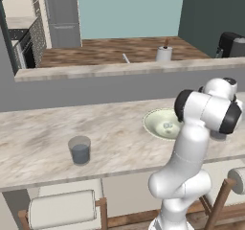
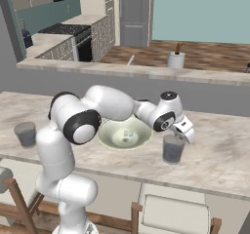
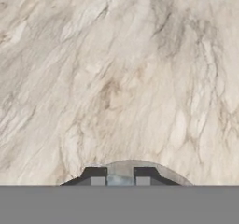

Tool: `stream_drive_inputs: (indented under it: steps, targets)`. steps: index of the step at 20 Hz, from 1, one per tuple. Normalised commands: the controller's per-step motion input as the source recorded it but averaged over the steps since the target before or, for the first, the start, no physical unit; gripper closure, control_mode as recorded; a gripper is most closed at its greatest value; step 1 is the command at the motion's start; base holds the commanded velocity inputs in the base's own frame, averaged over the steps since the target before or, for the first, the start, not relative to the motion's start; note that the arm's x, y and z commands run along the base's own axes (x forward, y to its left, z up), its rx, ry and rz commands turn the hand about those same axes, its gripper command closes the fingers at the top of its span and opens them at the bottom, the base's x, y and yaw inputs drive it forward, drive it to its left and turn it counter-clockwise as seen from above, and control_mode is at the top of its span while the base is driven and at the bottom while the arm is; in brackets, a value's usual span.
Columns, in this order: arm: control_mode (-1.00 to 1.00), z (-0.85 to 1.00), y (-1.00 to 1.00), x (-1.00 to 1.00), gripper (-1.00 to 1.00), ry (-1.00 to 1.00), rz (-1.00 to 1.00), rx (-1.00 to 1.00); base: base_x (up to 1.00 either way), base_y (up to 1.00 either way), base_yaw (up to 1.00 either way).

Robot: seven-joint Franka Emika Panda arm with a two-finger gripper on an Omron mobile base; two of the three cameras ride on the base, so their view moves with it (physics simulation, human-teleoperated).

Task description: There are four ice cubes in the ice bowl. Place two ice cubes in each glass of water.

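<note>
two fingers (image 3: 120, 177) narrow over glass rim (image 3: 133, 164), cube between maybe, glass mostly cut off

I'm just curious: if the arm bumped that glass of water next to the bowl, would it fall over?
Probably not easily. The glass of water is short and wide, so it likely slides on the smooth marble counter rather than tipping. Being about two-thirds full, it probably feels heavy for its size, though a hard knock could slosh water.

hand (image 3: 120, 178): tips narrowly apart, possibly pinching an ice cube | below: glass rim (image 3: 133, 163) | marble counter (image 3: 116, 78)
</note>
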Motion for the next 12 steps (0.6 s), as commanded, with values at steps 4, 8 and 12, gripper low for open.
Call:
stream_drive_inputs:
  steps: [4, 8, 12]
  targets:
    - [-1.0, 0.0, -0.03, 0.04, -1.0, 0.0, 0.0, 0.0, 0.0, 0.0, 0.0]
    - [-1.0, 0.0, 0.0, -0.18, -1.0, -0.01, 0.0, 0.0, 0.0, 0.0, 0.0]
    - [-1.0, 0.0, 0.0, -0.15, -1.0, 0.0, 0.0, 0.0, 0.0, 0.0, 0.0]
